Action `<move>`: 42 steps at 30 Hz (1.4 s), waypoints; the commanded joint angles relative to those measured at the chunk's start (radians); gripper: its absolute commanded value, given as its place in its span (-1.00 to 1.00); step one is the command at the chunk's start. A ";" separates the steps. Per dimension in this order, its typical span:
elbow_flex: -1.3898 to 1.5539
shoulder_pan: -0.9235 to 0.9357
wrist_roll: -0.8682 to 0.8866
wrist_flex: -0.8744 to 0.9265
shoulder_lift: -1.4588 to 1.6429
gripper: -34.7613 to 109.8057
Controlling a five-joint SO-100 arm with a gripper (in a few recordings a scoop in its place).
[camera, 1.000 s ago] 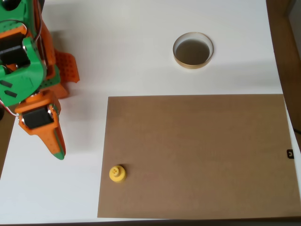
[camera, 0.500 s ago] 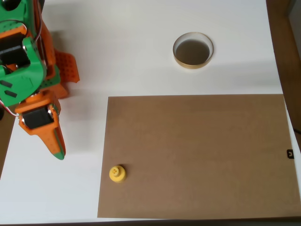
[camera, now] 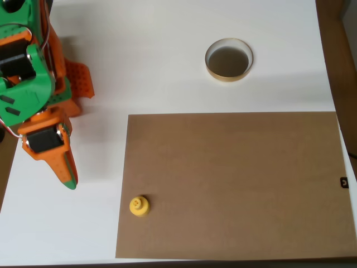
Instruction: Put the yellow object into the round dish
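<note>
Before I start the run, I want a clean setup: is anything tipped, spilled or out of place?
Nothing stands out. The yellow object sits upright at the brown mat's left edge, the round dish sits level and empty on the white table, and the pincer is shut, away from both.

No readable text; the small black tag (camera: 344, 182) perhaps bears a mark.

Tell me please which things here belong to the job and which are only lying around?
For the job: the yellow object, the round dish, the gripper.

Lying around: the brown sheet under the yellow object, the small black item at its right edge.
</note>
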 commanded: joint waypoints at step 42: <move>-0.014 0.012 -0.014 0.009 0.021 -0.52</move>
